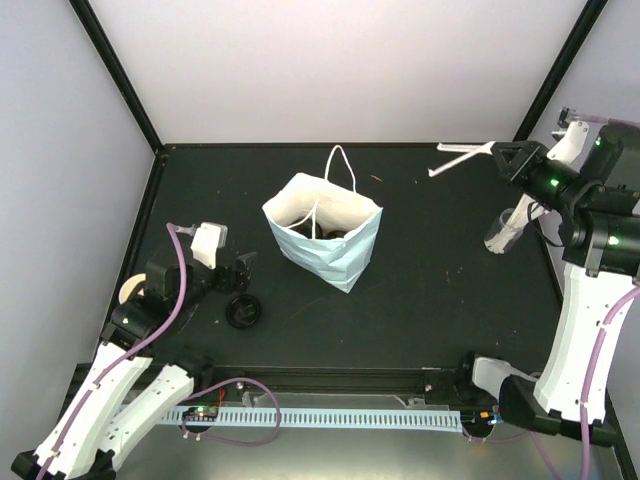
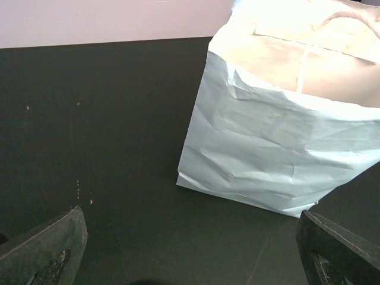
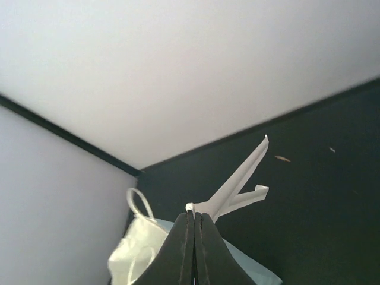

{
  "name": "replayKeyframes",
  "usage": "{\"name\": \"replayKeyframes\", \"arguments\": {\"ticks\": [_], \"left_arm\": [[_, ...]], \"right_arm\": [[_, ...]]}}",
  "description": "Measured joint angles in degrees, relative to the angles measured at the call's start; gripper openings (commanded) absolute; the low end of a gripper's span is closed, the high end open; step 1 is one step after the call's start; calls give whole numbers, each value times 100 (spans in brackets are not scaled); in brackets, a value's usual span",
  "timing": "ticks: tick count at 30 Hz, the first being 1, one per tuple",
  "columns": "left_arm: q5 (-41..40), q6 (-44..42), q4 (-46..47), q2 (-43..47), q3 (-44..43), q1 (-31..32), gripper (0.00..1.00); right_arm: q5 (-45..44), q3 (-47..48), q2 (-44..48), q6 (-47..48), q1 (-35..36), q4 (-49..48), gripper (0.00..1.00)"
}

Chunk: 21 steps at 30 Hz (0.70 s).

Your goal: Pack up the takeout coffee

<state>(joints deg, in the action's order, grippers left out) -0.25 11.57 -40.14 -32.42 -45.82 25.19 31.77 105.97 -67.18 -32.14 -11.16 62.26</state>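
Right pincer [image 3: 194, 217] clamped on two white sticks [image 3: 237, 181], held high, probably for dropping into bag [image 1: 345, 255] at its left. Left pincer [image 1: 238, 272] wide, empty, bag just ahead. Coffee lids [image 1: 330, 232] looked inside bag.

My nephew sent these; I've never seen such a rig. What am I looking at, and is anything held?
Two white robot arms with two-finger grippers are bolted at the near edge of a black table. Picture three looks down from above; the others come from wrist cameras. On the table: a light-blue paper bag with white handles, a black round plastic lid, a clear glass. The left gripper is open, empty, facing the bag. The right gripper is shut on white sticks.
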Motion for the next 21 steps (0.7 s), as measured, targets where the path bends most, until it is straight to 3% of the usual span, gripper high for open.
{"name": "replayKeyframes", "arguments": {"ticks": [9,21], "left_arm": [[0,2,0,-68,11,0,99],[0,0,2,-70,17,0,99]], "right_arm": [[1303,-223,232,-400,448,-1534,1],[1502,706,-203,-407,1899,-1923,1]]}}
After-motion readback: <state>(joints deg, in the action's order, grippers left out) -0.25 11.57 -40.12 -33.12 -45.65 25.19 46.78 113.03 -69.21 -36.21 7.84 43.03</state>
